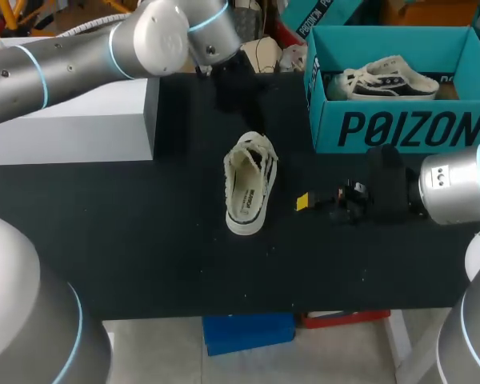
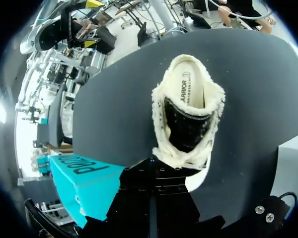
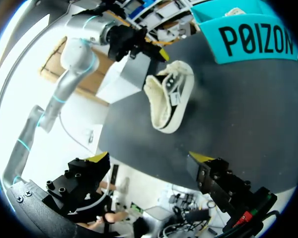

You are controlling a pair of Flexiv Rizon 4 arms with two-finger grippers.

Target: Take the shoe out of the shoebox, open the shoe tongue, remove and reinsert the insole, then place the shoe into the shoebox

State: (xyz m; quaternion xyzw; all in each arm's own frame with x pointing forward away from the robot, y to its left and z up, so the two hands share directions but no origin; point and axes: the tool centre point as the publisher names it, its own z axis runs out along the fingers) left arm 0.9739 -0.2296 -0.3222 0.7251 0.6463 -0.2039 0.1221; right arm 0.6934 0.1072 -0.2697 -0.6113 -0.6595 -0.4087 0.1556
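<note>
Black table (image 1: 144,240) carries the whole work area, with a grey block (image 1: 72,128) at its left and the teal shoebox (image 1: 408,128) at its far right corner.

Position of parts:
- The shoe (image 1: 250,184) stands on its sole near the middle of the table, well apart from the shoebox, with its opening facing up.
- The insole (image 2: 186,87) lies inside the shoe and appears seated flat.
- A second shoe (image 1: 392,82) lies inside the shoebox (it is not the one being worked).

State of my grippers:
- My right gripper (image 3: 149,158) is released, its yellow tips spread wide. It hangs well above the table beside the shoe on the shoebox side, holds nothing and touches nothing.
- My left gripper (image 1: 228,88) hovers beyond the shoe's toe end, looking down onto it. It is clenched.

Step in hand, as I judge it: the shoe is out of the box, so the work is at the tongue and insole stage. Whether the insole has been taken out yet cannot be read from how it lies.

Next move, as I judge it: one gripper must steady the shoe at the toe or the side wall. The other must come down into the opening from above and pinch only the thin part it wants. The fleecy collar is soft and may snag a tip.
</note>
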